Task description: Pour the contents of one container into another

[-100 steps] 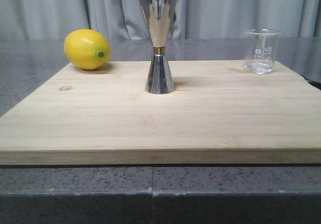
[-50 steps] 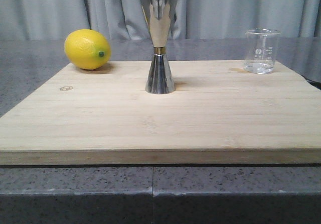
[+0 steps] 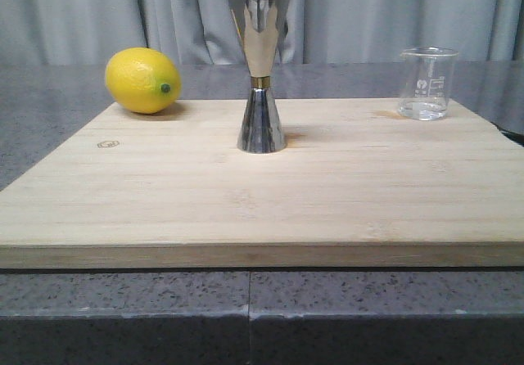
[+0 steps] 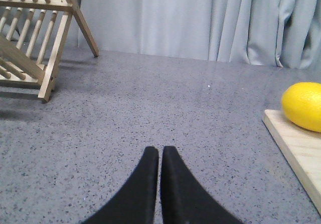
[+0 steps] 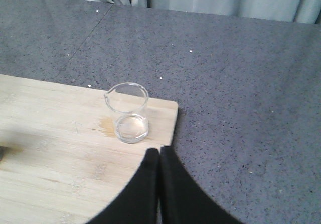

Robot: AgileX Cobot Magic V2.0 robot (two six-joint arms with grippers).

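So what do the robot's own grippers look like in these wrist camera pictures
Only the fingers show. The left gripper has two matte black fingers, broad at the base and curving inward to narrow, rounded tips. The right gripper looks the same: smooth black, tapered, unmarked. No cables, labels or arm links are visible, and only the right gripper's tip appears in the front view.

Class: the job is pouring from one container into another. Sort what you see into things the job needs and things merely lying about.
Needed:
glass beaker
steel jigger

Lying about:
lemon
wooden rack
cutting board, which only carries the items
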